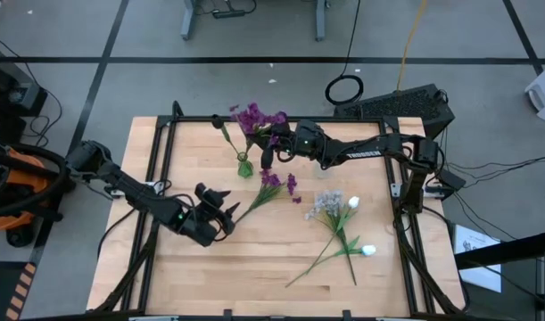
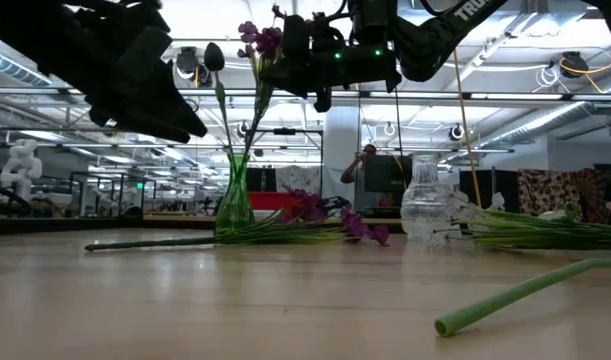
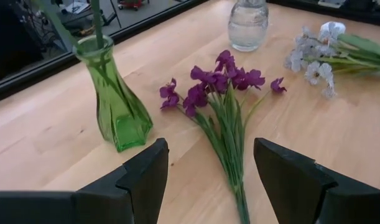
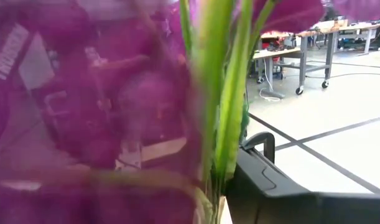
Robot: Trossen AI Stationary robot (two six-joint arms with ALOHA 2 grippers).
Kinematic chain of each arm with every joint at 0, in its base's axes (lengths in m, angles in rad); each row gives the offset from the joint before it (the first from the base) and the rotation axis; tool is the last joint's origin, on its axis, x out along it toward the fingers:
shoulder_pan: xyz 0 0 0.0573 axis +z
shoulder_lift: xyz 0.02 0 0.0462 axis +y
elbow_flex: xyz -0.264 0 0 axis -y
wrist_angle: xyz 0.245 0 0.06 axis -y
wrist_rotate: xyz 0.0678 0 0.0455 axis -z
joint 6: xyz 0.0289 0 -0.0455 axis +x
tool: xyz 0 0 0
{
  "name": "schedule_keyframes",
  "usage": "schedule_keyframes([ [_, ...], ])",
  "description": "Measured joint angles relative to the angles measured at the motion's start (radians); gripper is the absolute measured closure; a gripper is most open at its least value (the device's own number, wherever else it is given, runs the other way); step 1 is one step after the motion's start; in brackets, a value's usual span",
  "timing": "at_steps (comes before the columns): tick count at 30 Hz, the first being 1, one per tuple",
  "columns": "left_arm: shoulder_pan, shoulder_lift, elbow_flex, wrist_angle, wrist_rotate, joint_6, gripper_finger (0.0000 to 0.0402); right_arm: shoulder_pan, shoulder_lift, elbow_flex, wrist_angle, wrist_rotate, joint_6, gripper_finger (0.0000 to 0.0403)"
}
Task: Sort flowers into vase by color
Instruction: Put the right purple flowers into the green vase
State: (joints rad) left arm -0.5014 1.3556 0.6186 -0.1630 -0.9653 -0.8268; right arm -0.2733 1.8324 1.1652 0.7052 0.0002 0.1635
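A green glass vase [image 1: 244,167] [image 3: 115,106] stands on the table and holds a stem with purple blossoms [image 1: 252,118] [image 2: 260,40] and a thin bud stem [image 2: 215,60]. My right gripper [image 1: 274,141] is level at the blossoms, high over the vase. In the right wrist view the blurred blossoms cover most of the picture and green stems [image 4: 221,93] rise close in front. A second purple flower [image 1: 274,185] [image 3: 217,81] lies flat on the table. My left gripper [image 1: 226,212] [image 3: 208,186] hangs open above its stem end, touching nothing.
A clear glass vase [image 3: 247,23] [image 2: 425,205] stands beyond the lying purple flower. Pale grey-lilac and white flowers [image 1: 336,207] [image 3: 320,59] lie on the table's right half, their stems reaching toward the near edge [image 2: 525,290]. Bare wood shows at the near left.
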Motion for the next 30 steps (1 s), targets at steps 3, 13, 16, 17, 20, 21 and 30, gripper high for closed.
schedule_keyframes([
  [3, 0.012, 0.0, 0.0, 0.021, 0.007, 0.025, 0.016, 0.0, 0.0, 0.0, 0.0, 0.0, 0.0, 0.0331],
  [13, 0.022, 0.0, 0.0, 0.027, 0.02, 0.029, 0.016, -0.002, 0.0, 0.0, -0.066, 0.057, 0.004, 0.0295],
  [16, 0.022, 0.0, 0.0, 0.027, 0.021, 0.029, 0.016, -0.003, 0.0, 0.0, -0.072, 0.065, 0.004, 0.0277],
  [17, 0.022, 0.0, 0.0, 0.027, 0.021, 0.029, 0.016, -0.003, -0.001, 0.0, -0.072, 0.066, 0.004, 0.0271],
  [20, 0.022, 0.0, 0.0, 0.027, 0.021, 0.028, 0.016, -0.003, -0.001, 0.0, -0.072, 0.075, 0.004, 0.0251],
  [21, 0.022, 0.0, 0.0, 0.027, 0.021, 0.028, 0.016, -0.003, -0.001, 0.0, -0.072, 0.076, 0.004, 0.0245],
  [30, 0.022, 0.0, 0.0, 0.027, 0.021, 0.027, 0.016, -0.007, -0.001, 0.0, -0.132, 0.077, -0.01, 0.0177],
])
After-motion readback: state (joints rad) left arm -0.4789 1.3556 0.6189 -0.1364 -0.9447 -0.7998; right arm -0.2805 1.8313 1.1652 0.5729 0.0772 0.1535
